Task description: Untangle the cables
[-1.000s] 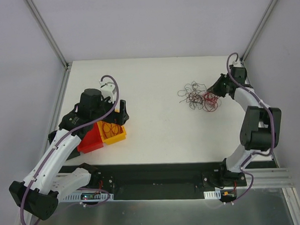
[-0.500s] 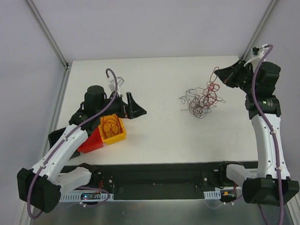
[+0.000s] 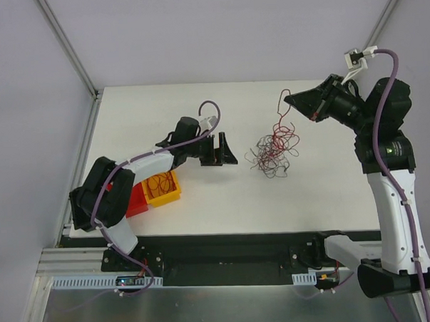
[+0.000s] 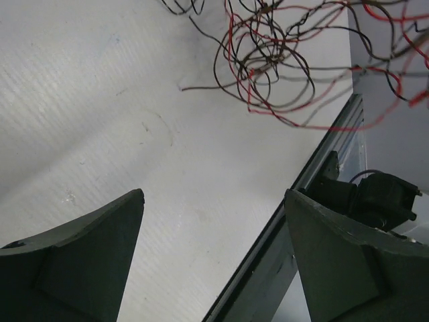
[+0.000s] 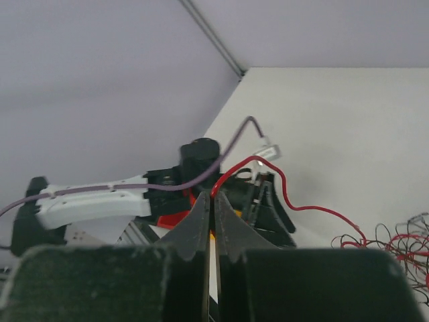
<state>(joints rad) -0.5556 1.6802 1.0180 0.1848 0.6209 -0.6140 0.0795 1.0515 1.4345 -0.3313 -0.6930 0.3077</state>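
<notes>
From above: a loose tangle of thin, curly red and black wires [image 3: 271,150] hangs right of centre over the white table [image 3: 198,112], with one red strand [image 3: 280,114] strung up to the right gripper [image 3: 289,98]. Left wrist: left gripper [image 4: 214,193] spread wide, tangle just beyond. Right wrist: fingers [image 5: 198,221] pinched on that strand.

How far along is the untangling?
Done: a few red cables lie in the yellow bin. In hand: the right gripper pinches one red cable, pulled up from the tangle; the left gripper, open, faces it. Left: that tangle, hanging over the table.
</notes>
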